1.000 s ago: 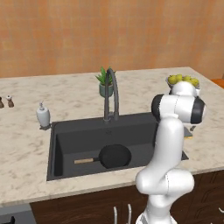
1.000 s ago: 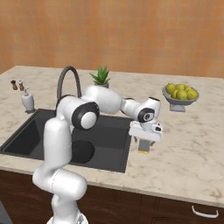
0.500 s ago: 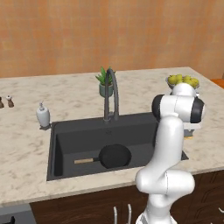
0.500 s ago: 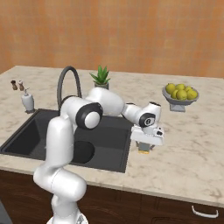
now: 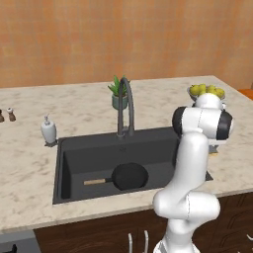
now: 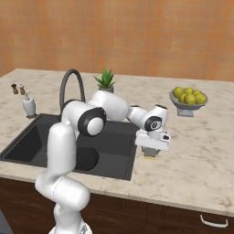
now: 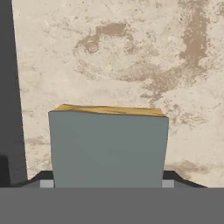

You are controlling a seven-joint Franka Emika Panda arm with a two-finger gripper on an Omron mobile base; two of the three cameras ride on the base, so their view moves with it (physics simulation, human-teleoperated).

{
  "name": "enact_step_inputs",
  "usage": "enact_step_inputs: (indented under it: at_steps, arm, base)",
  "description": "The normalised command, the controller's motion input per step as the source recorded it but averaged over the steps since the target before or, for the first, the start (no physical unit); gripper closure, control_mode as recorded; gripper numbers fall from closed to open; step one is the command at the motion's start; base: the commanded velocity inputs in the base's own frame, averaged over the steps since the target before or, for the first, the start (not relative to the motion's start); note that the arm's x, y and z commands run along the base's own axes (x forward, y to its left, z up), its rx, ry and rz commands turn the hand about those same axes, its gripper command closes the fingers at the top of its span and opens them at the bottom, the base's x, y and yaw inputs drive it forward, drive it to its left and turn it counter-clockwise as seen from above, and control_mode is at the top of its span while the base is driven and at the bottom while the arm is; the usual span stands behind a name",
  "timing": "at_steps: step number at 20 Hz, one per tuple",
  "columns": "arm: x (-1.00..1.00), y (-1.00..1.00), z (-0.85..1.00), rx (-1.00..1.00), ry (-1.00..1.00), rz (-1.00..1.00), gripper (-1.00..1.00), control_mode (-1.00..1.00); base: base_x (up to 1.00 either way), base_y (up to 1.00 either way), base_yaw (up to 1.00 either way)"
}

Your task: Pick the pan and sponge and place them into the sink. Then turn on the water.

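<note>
The sponge [image 7: 108, 146], grey with a thin yellow layer, is just above the marble counter just right of the sink [image 5: 99, 146]. My gripper [image 7: 107, 183] reaches down over it. The dark fingertips [image 7: 43, 181] sit flush against its two sides. In the right base view the gripper [image 6: 153, 148] hangs low over the counter and a sliver of the sponge [image 6: 150, 156] pokes out beneath it. The black pan [image 5: 129, 176] lies flat on the floor of the sink, its wooden handle pointing left. No water comes from the arched faucet [image 5: 126, 106].
A bowl of lemons [image 6: 187, 98] stands on the counter behind and right of the gripper. A potted plant [image 5: 118, 94] sits behind the faucet. A soap dispenser [image 5: 48, 131] and two small shakers [image 5: 7, 114] stand left of the sink.
The jaws have drawn in against the sides of the sponge. The hand has sunk a little toward the counter. The pan has stayed put, and the sponge has risen slightly.
</note>
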Motion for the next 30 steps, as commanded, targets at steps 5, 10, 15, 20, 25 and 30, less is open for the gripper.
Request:
enact_step_inputs:
  at_steps: [5, 10, 15, 20, 25, 30]
  arm:
    - [-0.3, 0.98, 0.62, 0.01, -0.09, 0.19, 1.0, -1.0]
    - [-0.38, 1.0, 0.25, 0.0, 0.0, 0.22, 1.0, -1.0]
    - [-0.34, 1.0, 0.01, 0.0, 0.0, 0.25, 1.0, -1.0]
    - [-0.11, 1.0, -0.21, 0.0, 0.03, 0.17, 1.0, -1.0]
    - [0.45, 0.52, -0.73, 0.03, 0.14, 0.15, 1.0, -1.0]
    - [0.33, 0.15, -0.7, 0.0, 0.04, 0.09, 1.0, -1.0]
  base:
    - [0.0, 0.0, 0.0]
    - [0.0, 0.0, 0.0]
    - [0.0, 0.0, 0.0]
    - [0.0, 0.0, 0.0]
    - [0.0, 0.0, 0.0]
    - [0.0, 0.0, 0.0]
